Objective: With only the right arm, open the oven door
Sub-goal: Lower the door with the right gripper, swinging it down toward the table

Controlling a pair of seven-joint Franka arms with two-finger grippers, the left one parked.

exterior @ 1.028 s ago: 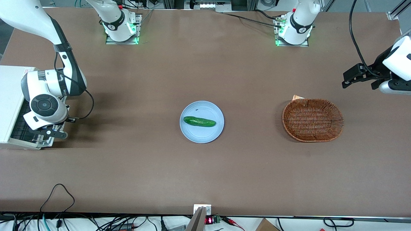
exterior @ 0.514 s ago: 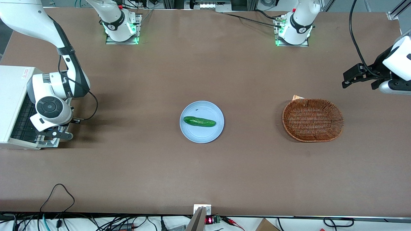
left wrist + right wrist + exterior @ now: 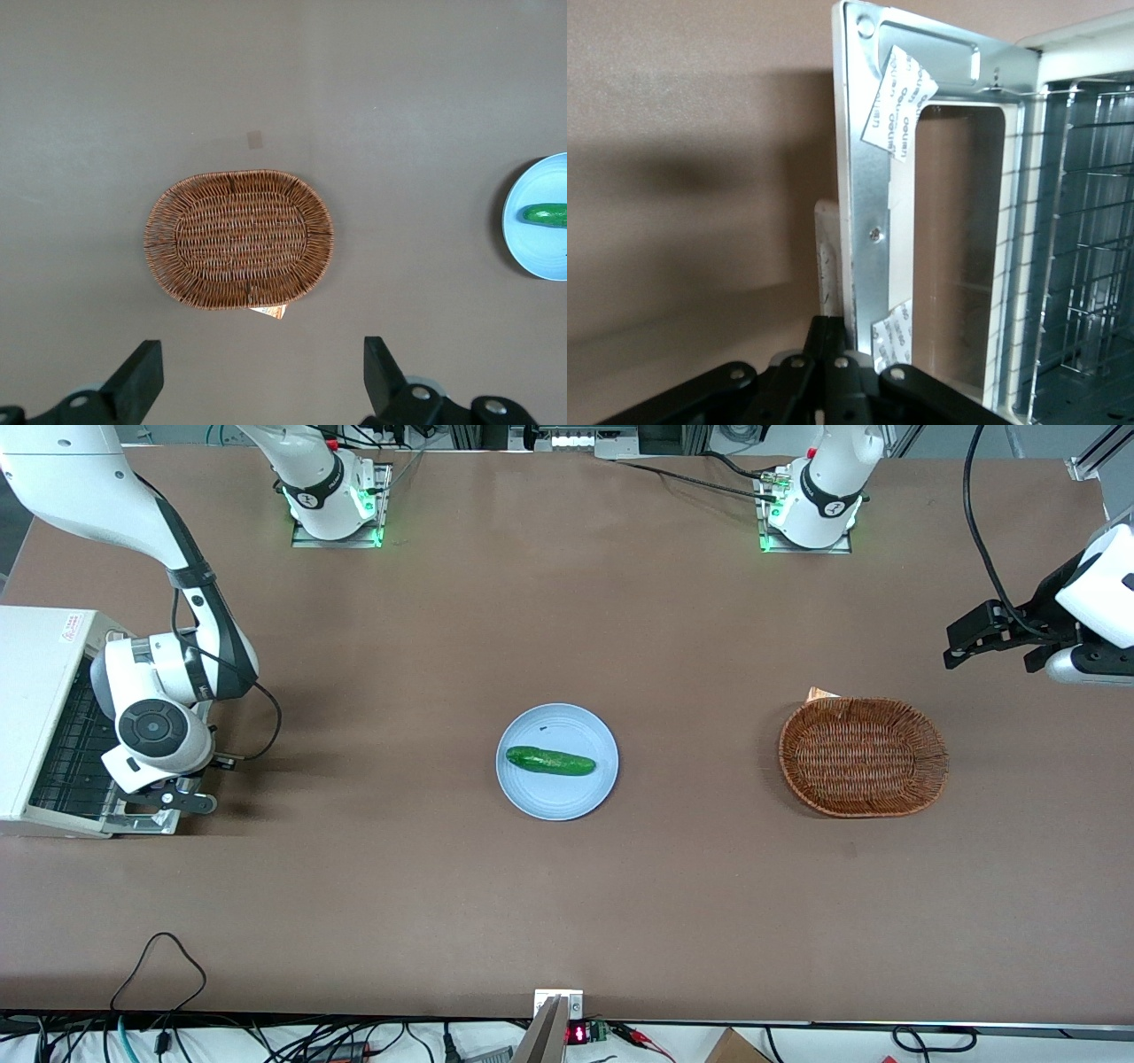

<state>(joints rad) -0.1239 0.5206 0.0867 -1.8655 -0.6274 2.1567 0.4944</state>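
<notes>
The white oven (image 3: 35, 682) stands at the working arm's end of the table. Its black wire rack (image 3: 66, 748) shows inside. The oven door (image 3: 146, 820) hangs swung down and outward, low in front of the oven's mouth. In the right wrist view the oven door (image 3: 868, 204) is a silver frame with a glass window and stickers, with the pale bar handle (image 3: 826, 257) along its outer edge. The right arm (image 3: 164, 691) bends over the door. Its gripper (image 3: 190, 804) is at the door's outer edge; the gripper (image 3: 837, 323) is shut, its fingertips pressed together against the handle's end.
A blue plate (image 3: 567, 797) with a cucumber (image 3: 549, 761) sits mid-table. A brown wicker basket (image 3: 864, 755) lies toward the parked arm's end; the left wrist view shows that basket (image 3: 239, 239) and the plate (image 3: 536, 252). Cables run along the table's near edge.
The right arm's wrist and gripper have moved away from the oven toward the table's middle, and the door has swung farther open, uncovering more of the wire rack.
</notes>
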